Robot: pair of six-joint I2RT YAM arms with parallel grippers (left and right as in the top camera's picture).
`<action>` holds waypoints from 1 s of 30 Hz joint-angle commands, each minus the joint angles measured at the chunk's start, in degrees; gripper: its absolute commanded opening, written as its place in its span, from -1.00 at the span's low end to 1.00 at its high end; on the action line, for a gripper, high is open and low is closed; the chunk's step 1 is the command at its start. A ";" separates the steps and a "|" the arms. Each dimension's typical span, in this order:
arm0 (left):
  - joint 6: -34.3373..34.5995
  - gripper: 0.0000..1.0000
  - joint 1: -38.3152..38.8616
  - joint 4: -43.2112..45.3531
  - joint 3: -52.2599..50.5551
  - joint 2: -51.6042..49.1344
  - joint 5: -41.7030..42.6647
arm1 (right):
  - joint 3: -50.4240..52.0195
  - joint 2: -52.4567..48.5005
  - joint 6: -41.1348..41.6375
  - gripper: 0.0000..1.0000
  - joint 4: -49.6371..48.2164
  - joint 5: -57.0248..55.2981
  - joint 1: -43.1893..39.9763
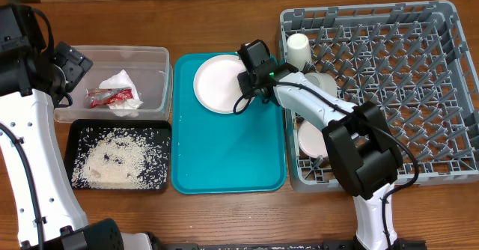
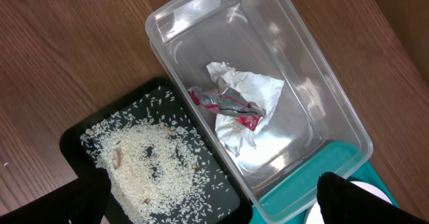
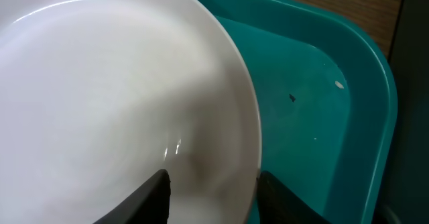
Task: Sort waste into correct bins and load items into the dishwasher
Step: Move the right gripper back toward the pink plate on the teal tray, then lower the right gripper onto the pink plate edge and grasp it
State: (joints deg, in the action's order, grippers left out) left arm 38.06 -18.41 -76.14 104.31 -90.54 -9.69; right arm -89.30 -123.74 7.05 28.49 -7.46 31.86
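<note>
A pale plate (image 1: 213, 85) lies on the teal tray (image 1: 232, 153). My right gripper (image 1: 245, 81) is at its right edge. In the right wrist view the plate (image 3: 100, 103) fills the left and centre of the frame. The right gripper (image 3: 214, 197) is open, its jaws astride the rim: one finger (image 3: 151, 197) over the plate, the other over the tray (image 3: 315, 117). My left gripper (image 2: 214, 207) hangs open and empty over the clear tub (image 2: 167, 23) and the black tray (image 2: 74, 137). The tub holds a napkin (image 2: 251, 90) and a red wrapper (image 2: 228, 105). Rice (image 2: 147, 163) covers the black tray.
The grey dish rack (image 1: 419, 70) stands at the right, with a white cup (image 1: 299, 49) at its far-left corner and two white bowls (image 1: 323, 83) (image 1: 309, 139) partly hidden by my right arm. The tub (image 1: 161, 55) and the black tray (image 1: 75, 134) sit left of the teal tray.
</note>
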 commanded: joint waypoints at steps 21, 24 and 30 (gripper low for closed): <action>1.16 1.00 -0.26 -0.02 0.42 -0.09 -0.79 | -0.66 0.07 4.55 -0.12 8.24 15.34 -0.33; 1.16 1.00 -0.26 -0.04 0.42 -0.09 -0.79 | -0.66 0.07 7.41 -0.14 9.75 15.61 -0.33; 1.16 0.99 -0.26 -0.02 0.42 -0.09 -0.79 | -0.68 0.07 8.72 -0.14 13.33 20.92 -0.31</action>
State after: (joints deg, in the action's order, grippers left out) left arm 38.06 -18.41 -76.14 104.31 -90.54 -9.69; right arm -89.30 -123.74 13.78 40.77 9.65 31.81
